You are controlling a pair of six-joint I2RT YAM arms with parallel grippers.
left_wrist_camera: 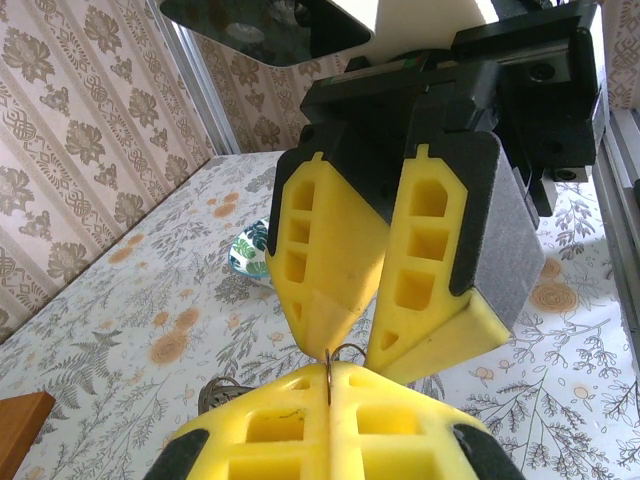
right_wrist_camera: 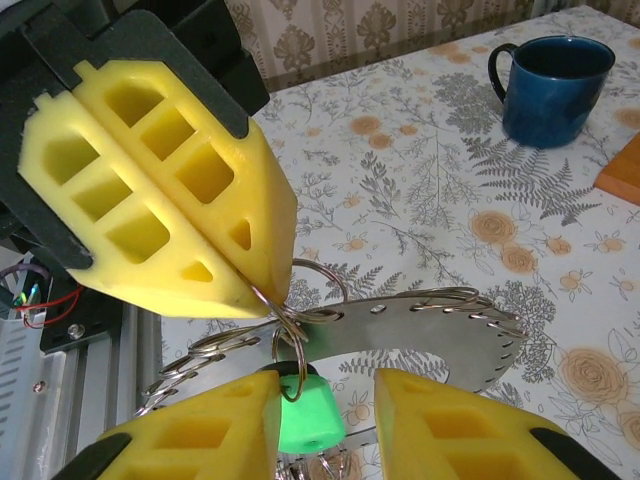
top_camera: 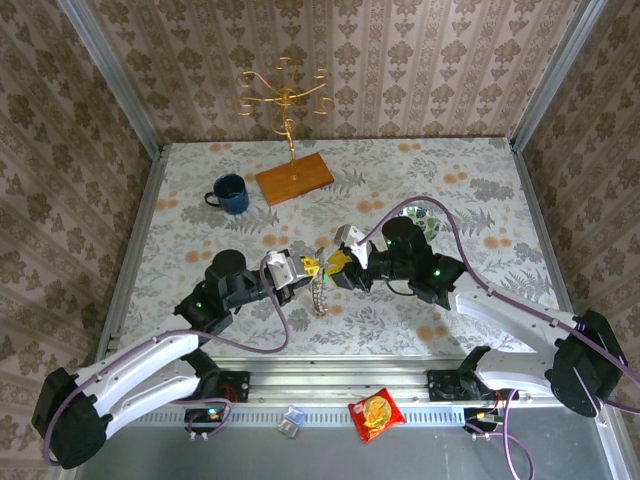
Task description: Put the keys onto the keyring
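We see one container plainly, a blue mug [right_wrist_camera: 553, 88] standing upright on the table [top_camera: 450, 300] at the far left, just beside a wooden board [top_camera: 295, 177] that carries a golden branching stand [top_camera: 285, 95]. From above, the inside of the mug looks dark, and we cannot make out anything in it. A small round leaf-patterned thing [top_camera: 425, 217] lies on the right side of the table, partly behind the right arm; we cannot tell if it is a dish.

On the grey strip at the near edge lies a red snack packet [top_camera: 376, 414] with a round golden picture on it. Its printing is too small for us to read. Just left of it sits a small pale object [top_camera: 291, 421].

The two arms meet tip to tip over the middle of the table. The left gripper [top_camera: 308, 266] has its yellow fingers pressed together, pinching the keyring [left_wrist_camera: 329, 374], whose thin wire stands on edge between the pads. The right gripper [right_wrist_camera: 325, 392] faces it with its fingers spread. Between them sits the green key [right_wrist_camera: 310, 420], its plastic head against one finger and clear of the other. The top of the green head hangs from a cluster of wire loops right at the left gripper's tips. From the same cluster hang a flat curved metal piece [right_wrist_camera: 430, 335] and a chain [top_camera: 320, 298] that dangles towards the table.
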